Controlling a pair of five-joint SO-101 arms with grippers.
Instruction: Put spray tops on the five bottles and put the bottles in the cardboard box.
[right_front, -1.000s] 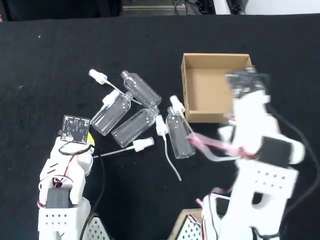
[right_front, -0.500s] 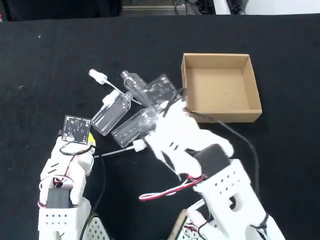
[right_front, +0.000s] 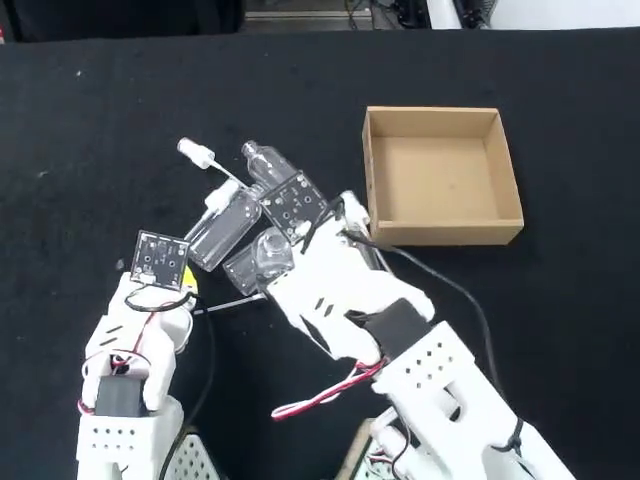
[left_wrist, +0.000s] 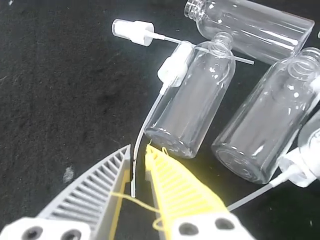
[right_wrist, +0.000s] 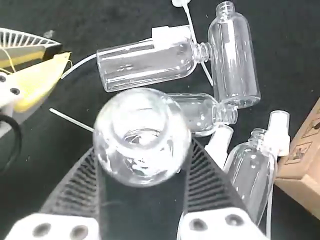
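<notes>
The right gripper (right_wrist: 142, 150) was clamped on a clear bottle (right_wrist: 142, 132), one jaw on each side, with the bottle's round end facing the wrist camera. In the high view it hung over the cluster on the bench (right_front: 100, 100), near the box (right_front: 450, 233) but outside it.

The left gripper (left_wrist: 138, 152) sat low on the bench, its grey and yellow jaws barely parted. A thin tube (left_wrist: 142, 127) ran into that gap along the grey jaw, not pinched. The tube led to a spray top (left_wrist: 174, 69) lying by the neck of a second bottle (left_wrist: 192, 100), on its side just past the jaw tips. A third bottle (right_wrist: 252, 170) lay just beside the box.
</notes>
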